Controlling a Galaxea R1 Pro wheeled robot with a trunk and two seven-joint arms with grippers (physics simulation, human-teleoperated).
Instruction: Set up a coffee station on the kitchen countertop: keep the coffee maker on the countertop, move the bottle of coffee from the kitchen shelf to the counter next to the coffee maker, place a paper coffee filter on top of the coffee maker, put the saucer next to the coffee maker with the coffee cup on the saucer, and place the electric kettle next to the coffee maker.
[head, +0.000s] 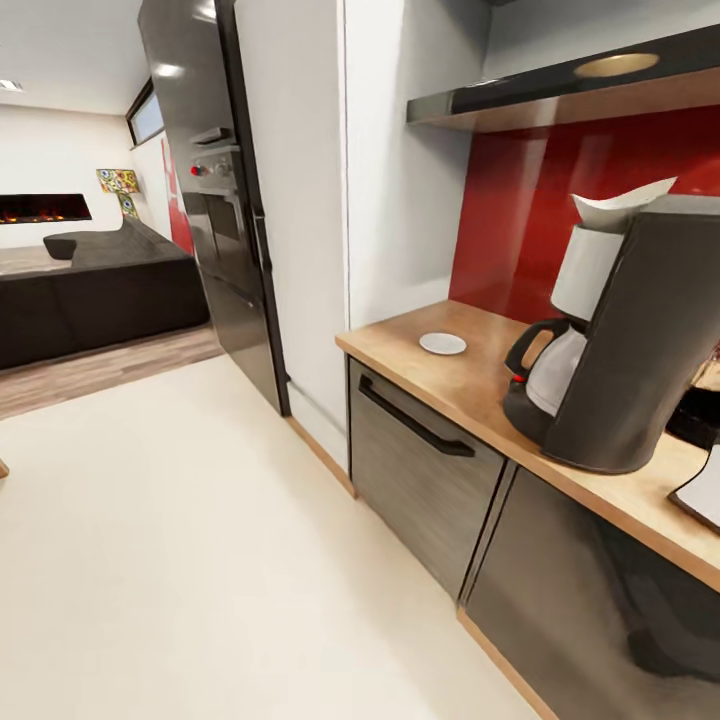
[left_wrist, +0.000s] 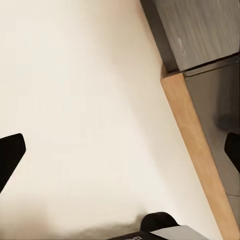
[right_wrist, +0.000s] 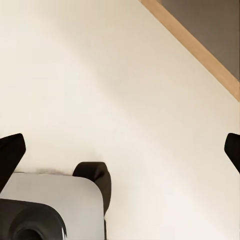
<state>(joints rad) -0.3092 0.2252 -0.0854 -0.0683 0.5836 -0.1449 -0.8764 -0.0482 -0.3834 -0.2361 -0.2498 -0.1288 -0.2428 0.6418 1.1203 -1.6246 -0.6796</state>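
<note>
1. Head view: the coffee maker (head: 640, 340) stands on the kitchen countertop (head: 470, 375), in front of the red wall.
2. The paper coffee filter (head: 622, 207) already sits on top of the coffee maker, poking up like a little white hat.
3. The saucer (head: 442, 343) lies flat on the countertop, well apart from the coffee maker, on the side near the tall white cupboard. It has nothing on it, so the cup is not yet there.
4. A dark handle with a small red dot shows just in front of the coffee maker. It belongs to the glass jug.
5. The kitchen shelf (head: 560, 95) hangs above the coffee maker. I cannot tell what stands on top of it.
6. Both wrist views look down at the pale floor (left_wrist: 85, 100) near the wooden strip under the drawers. The left gripper (left_wrist: 120, 152) has its fingers spread wide and holds nothing. The right gripper (right_wrist: 120, 150) is the same: wide apart, nothing in it.
7. I think the robot is on its way to fetch something. To do this well, it should roll slowly, keep both arms low and tucked in, and stay away from the drawer handles.
8. It should stop facing the coffee maker and lift one arm gently, so it does not knock the filter off.
</note>
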